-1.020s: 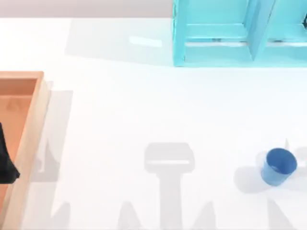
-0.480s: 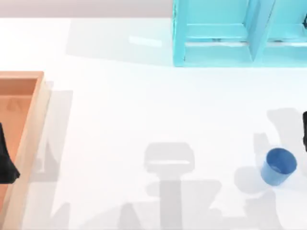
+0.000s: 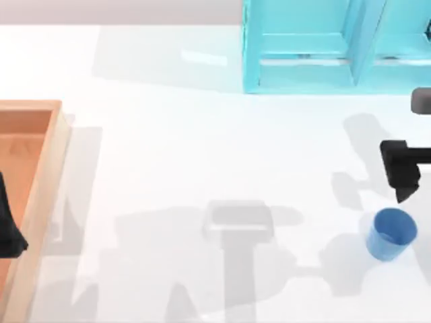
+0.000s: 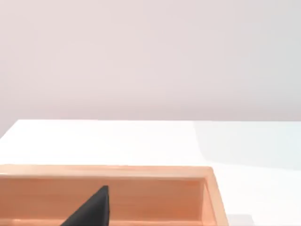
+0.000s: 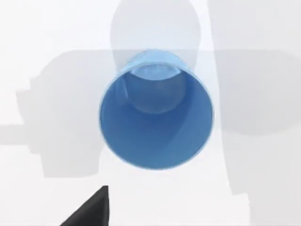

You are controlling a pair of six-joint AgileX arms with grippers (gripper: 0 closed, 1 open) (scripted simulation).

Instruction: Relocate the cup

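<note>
The small blue cup (image 3: pixel 390 233) stands upright near the table's front right. It has no handle and a darker blue inside. My right gripper (image 3: pixel 403 187) reaches in from the right edge and hovers just behind the cup, apart from it. In the right wrist view I look straight down into the cup (image 5: pixel 155 117), with a dark tip of that gripper at the picture's edge. My left gripper (image 3: pixel 8 232) is parked at the far left over the wooden tray.
A large turquoise cabinet (image 3: pixel 323 47) stands along the back right. An open wooden tray (image 3: pixel 42 168) lies at the left edge, and its wall (image 4: pixel 141 188) also appears in the left wrist view. White table stretches between tray and cup.
My right arm has come in from the right edge and moved leftward to just behind the cup. The cup and left arm have not moved.
</note>
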